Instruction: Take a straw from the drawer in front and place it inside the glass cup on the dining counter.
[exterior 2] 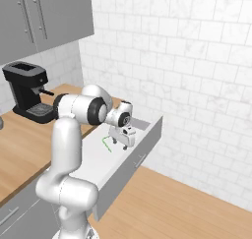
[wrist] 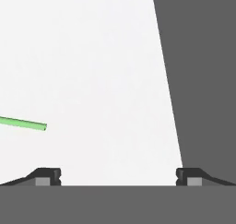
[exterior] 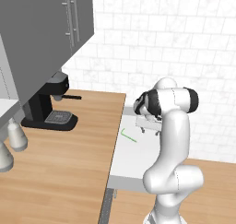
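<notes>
One straw (exterior: 128, 135) lies flat on the drawer (exterior: 138, 158) floor, near the edge next to the counter (exterior: 69, 154). The gripper (exterior 2: 123, 143) hangs low inside the drawer, beside the straw and apart from it, with fingers (wrist: 46, 176) spread wide and nothing between them.

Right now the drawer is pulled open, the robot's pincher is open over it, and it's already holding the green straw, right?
Not quite. The gripper holds nothing: in the hand view the straw lies on the floor of the drawer, off to one side of the open fingers. The rest is right.
</notes>
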Controlling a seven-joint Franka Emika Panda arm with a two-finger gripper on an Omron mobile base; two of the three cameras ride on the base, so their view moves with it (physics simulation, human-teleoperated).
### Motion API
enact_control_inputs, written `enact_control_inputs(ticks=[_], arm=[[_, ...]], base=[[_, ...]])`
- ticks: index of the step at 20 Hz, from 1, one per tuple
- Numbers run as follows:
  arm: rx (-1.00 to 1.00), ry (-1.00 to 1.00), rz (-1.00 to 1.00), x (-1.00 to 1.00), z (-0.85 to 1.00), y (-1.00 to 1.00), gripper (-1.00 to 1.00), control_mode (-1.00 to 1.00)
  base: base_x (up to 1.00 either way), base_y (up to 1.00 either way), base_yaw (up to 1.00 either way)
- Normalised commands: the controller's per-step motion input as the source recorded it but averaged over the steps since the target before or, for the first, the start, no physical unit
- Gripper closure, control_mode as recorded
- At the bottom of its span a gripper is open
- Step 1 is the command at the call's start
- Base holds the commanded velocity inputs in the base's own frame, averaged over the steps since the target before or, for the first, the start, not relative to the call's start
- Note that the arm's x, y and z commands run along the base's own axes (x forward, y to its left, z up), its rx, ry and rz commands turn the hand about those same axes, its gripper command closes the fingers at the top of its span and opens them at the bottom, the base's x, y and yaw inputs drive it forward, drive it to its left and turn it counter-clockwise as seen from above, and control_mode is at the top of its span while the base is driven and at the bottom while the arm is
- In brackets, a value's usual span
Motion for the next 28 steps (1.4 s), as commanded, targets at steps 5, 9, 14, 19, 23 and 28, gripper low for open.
enact_control_inputs(ticks=[5, 9, 14, 19, 23, 28], arm=[[-0.05, 0.04, -0.16, -0.11, -0.23, -0.88, -1.00, -1.00], [-0.04, 0.00, -0.12, -0.20, -0.11, -1.00, -1.00, -1.00], [-0.04, -0.02, -0.04, -0.29, -0.01, -1.00, -1.00, -1.00], [-0.05, -0.15, 0.01, -0.45, 0.07, -0.93, -1.00, -1.00], [0.00, -0.23, 0.22, -0.60, 0.58, 0.25, -1.00, -1.00], [0.00, -0.05, 0.44, -0.18, 0.36, 0.97, -1.00, -1.00]], base=[[0.00, 0.00, 0.00], [0.00, 0.00, 0.00], [0.00, 0.00, 0.00], [0.00, 0.00, 0.00], [0.00, 0.00, 0.00], [0.00, 0.00, 0.00]])
